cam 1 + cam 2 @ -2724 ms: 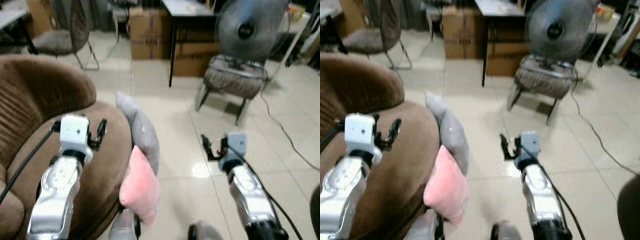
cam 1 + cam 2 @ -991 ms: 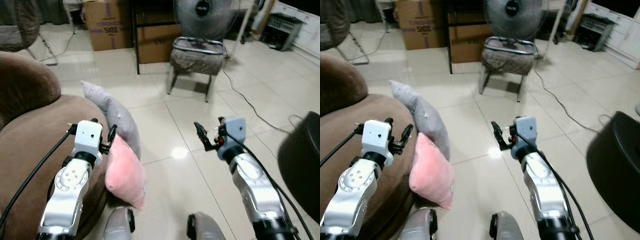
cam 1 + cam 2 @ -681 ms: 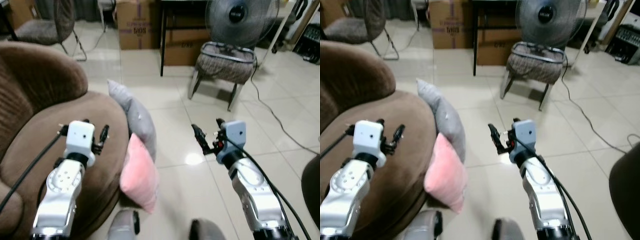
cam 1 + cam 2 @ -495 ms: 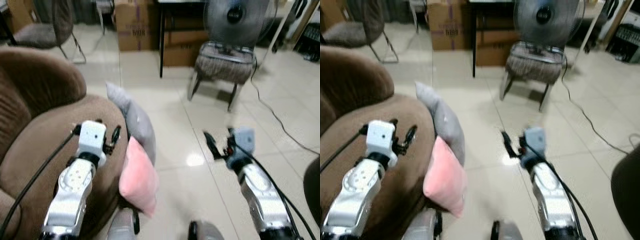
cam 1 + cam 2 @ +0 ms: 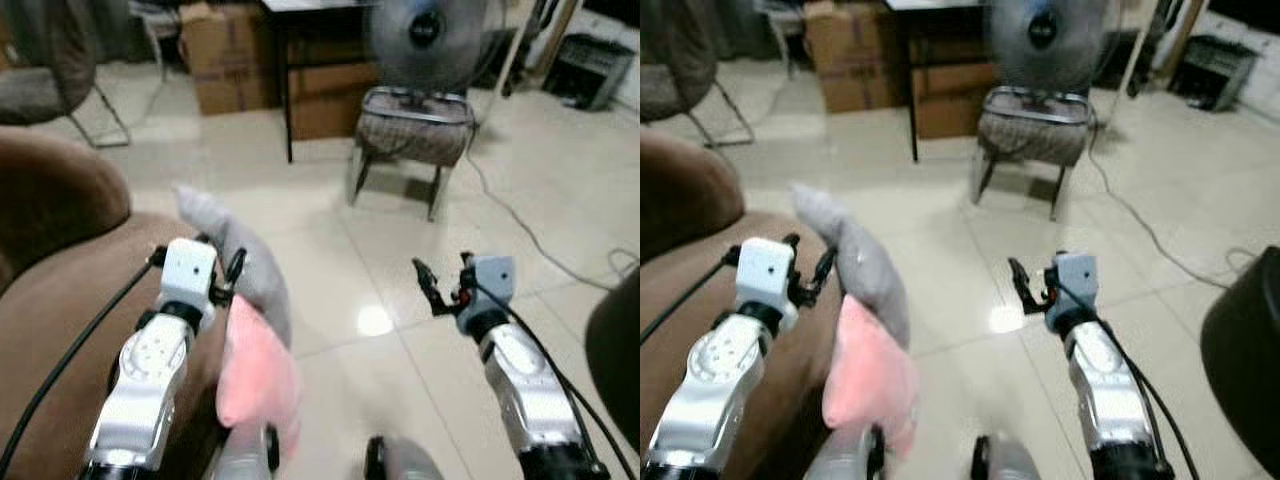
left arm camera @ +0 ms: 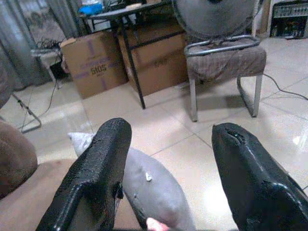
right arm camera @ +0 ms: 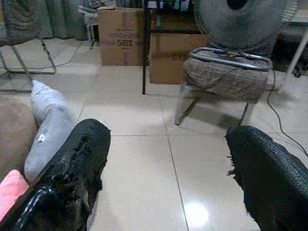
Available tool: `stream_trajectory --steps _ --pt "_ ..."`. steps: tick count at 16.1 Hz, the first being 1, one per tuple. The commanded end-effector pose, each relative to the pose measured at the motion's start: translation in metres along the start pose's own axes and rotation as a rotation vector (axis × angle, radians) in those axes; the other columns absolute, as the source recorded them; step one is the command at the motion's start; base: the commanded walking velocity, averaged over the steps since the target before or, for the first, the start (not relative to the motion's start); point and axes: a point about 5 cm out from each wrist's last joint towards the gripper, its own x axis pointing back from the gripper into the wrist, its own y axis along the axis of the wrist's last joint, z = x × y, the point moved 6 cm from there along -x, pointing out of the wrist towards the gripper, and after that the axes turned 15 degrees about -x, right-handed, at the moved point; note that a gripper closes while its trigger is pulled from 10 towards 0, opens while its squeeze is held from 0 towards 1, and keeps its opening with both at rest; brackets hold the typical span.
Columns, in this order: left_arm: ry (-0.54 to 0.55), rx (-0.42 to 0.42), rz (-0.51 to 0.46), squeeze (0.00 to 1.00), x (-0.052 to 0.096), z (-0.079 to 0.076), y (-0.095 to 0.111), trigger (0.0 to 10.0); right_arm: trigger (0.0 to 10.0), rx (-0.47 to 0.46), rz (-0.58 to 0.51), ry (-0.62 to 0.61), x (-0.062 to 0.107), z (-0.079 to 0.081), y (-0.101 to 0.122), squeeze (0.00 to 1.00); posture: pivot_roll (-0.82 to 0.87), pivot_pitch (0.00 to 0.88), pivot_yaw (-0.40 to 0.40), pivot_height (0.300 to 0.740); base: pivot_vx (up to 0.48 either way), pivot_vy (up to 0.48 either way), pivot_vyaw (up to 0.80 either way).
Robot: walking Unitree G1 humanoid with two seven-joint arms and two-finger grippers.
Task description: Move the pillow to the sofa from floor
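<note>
I see 2 pillows, grey pillow (image 5: 238, 262) and pink pillow (image 5: 256, 372), on the floor against the sofa (image 5: 60, 300), beside my spread left pincer (image 5: 222, 268). Right pincer (image 5: 445, 285) spread, empty, well apart.

A grey pillow (image 5: 235, 262) stands on edge on the floor (image 5: 330, 260), leaning against the rounded front of the brown sofa (image 5: 60, 300). It lies just ahead of the left gripper (image 5: 222, 270), to that gripper's right, with its pointed far corner tilted up and away. A pink pillow (image 5: 257, 375) also stands on edge against the sofa, touching the grey one's near end, below and nearer than the left gripper, well to the left of the right gripper (image 5: 440, 285).
</note>
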Motion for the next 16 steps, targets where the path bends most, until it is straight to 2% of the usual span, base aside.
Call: stream_trajectory --steps 1,5,10,14,15,16 --pt "0.025 -0.008 0.046 0.0 0.003 0.01 -0.012 10.0 10.0 -0.001 0.0 0.063 -0.005 0.016 0.004 0.0 0.03 0.0 0.007 0.65 0.0 0.0 0.0" --pt "-0.006 -0.023 0.084 0.0 0.004 0.006 -0.023 10.0 10.0 0.01 -0.001 0.11 0.0 0.023 0.016 0.0 0.03 0.0 0.008 0.645 0.0 0.0 0.0" --pt "-0.025 -0.003 0.121 0.0 -0.002 0.004 -0.032 10.0 10.0 0.015 0.01 0.119 0.0 0.025 0.019 0.0 0.02 0.0 0.008 0.6 0.0 0.0 0.0" --pt "-0.077 0.02 0.179 0.0 -0.005 -0.008 -0.046 10.0 10.0 0.047 0.023 0.139 0.003 0.026 0.021 0.0 0.01 0.0 0.005 0.585 0.0 0.0 0.0" --pt "-0.101 0.086 0.206 0.0 -0.006 -0.015 -0.052 10.0 10.0 0.058 0.044 0.149 0.002 0.023 0.018 0.0 0.01 0.0 0.004 0.585 0.0 0.0 0.0" --pt "-0.121 0.12 0.24 0.0 -0.006 -0.02 -0.06 10.0 10.0 0.07 0.066 0.168 0.002 0.021 0.015 0.0 0.0 0.0 0.004 0.585 0.0 0.0 0.0"
